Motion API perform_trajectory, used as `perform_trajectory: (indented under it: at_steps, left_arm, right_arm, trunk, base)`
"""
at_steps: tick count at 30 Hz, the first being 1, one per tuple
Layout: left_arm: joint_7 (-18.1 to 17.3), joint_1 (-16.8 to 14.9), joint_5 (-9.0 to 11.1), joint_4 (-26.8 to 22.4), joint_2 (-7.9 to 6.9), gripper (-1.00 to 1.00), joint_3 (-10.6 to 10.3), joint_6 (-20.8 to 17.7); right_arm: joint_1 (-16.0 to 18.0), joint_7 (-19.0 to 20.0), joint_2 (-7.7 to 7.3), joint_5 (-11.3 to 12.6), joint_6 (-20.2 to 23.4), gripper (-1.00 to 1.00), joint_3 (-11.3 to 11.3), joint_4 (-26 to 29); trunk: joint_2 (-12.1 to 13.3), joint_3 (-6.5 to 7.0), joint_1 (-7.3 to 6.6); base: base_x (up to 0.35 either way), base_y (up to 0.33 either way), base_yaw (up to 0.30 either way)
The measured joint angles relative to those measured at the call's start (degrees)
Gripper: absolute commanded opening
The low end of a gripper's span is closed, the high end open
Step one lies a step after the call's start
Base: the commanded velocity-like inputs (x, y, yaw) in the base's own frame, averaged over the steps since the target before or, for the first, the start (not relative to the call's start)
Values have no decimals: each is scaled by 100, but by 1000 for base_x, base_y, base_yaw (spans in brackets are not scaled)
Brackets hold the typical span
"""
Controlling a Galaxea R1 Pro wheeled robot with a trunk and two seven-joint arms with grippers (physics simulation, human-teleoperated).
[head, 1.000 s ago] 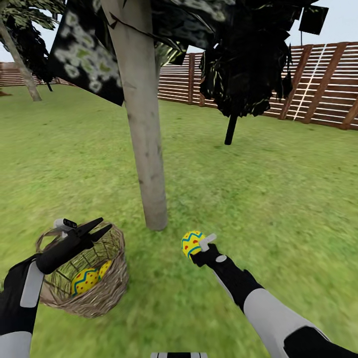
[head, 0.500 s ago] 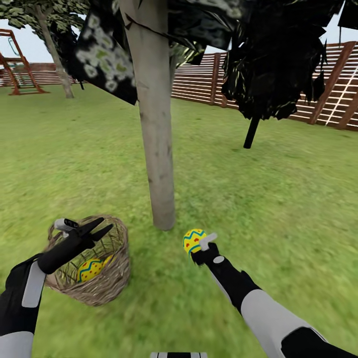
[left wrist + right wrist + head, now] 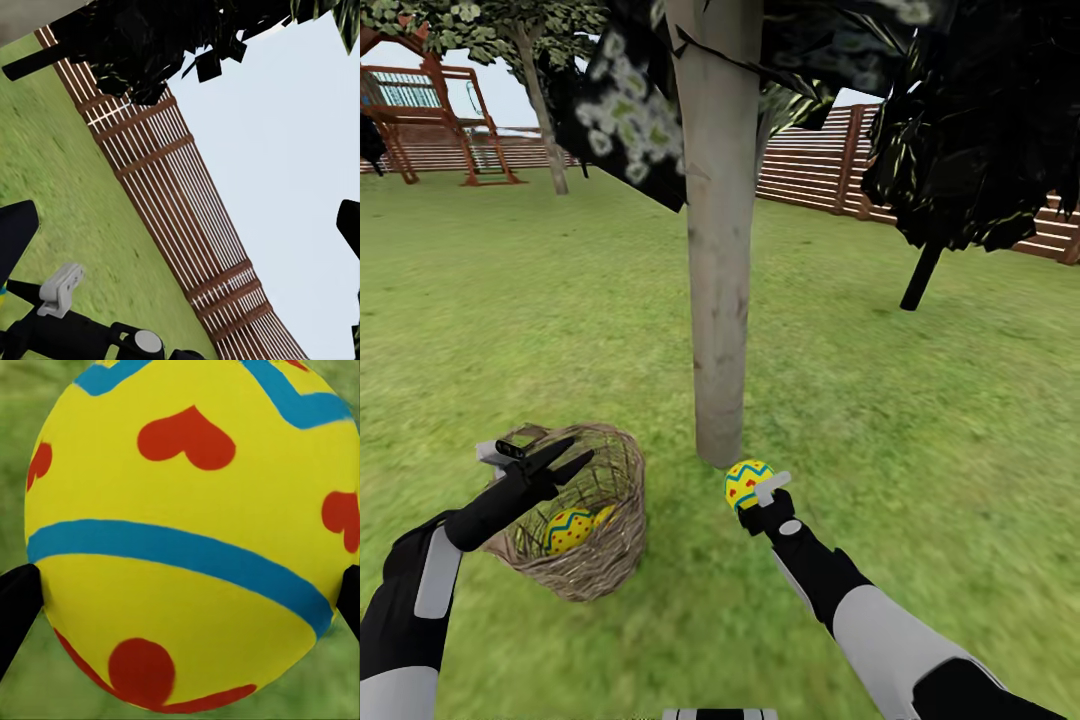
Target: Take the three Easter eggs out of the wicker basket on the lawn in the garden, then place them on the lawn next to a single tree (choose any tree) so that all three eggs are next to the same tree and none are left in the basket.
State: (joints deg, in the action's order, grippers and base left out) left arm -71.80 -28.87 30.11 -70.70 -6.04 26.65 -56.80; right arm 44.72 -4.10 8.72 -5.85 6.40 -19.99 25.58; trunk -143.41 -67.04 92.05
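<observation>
A yellow Easter egg [image 3: 744,480] with blue zigzag bands and red marks hangs just above the lawn [image 3: 920,420], held by my shut right gripper [image 3: 754,491]. It is close to the foot of the pale tree [image 3: 718,300] trunk. In the right wrist view the egg [image 3: 187,532] sits between both black fingers [image 3: 16,600]. The wicker basket [image 3: 622,545] stands on the grass left of the trunk, with two eggs inside: a zigzag one [image 3: 568,528] and another [image 3: 603,514] partly hidden. Above the basket's rim, my left gripper [image 3: 578,449] is open and holds nothing.
A brown slat fence [image 3: 810,165] runs along the back right, with a black cone-shaped tree on a dark stem [image 3: 920,278] before it. A play frame [image 3: 430,120] and another tree [image 3: 542,120] stand far left. Dark leaf sheets [image 3: 630,110] hang overhead.
The whole picture has slid right, so the camera has turned left; the play frame has come into view. The held egg now sits nearer the trunk's foot. Both grippers keep their state.
</observation>
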Motion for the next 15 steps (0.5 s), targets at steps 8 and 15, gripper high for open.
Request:
perform_trajectory:
  at_steps: [8, 15]
  left_arm:
    - [-3, -1, -1, 0, 6, 100, -2, 0]
    - [-8, -2, -8, -6, 202, 100, -163, -17]
  right_arm:
    - [-1, 24, 2, 22, -87, -100, -32, -75]
    - [64, 10, 88, 55, 415, -100, -51, 49]
  trunk:
    - [0, 0, 0]
    - [-9, -154, 18]
  base:
    - [0, 0, 16]
    - [0, 0, 0]
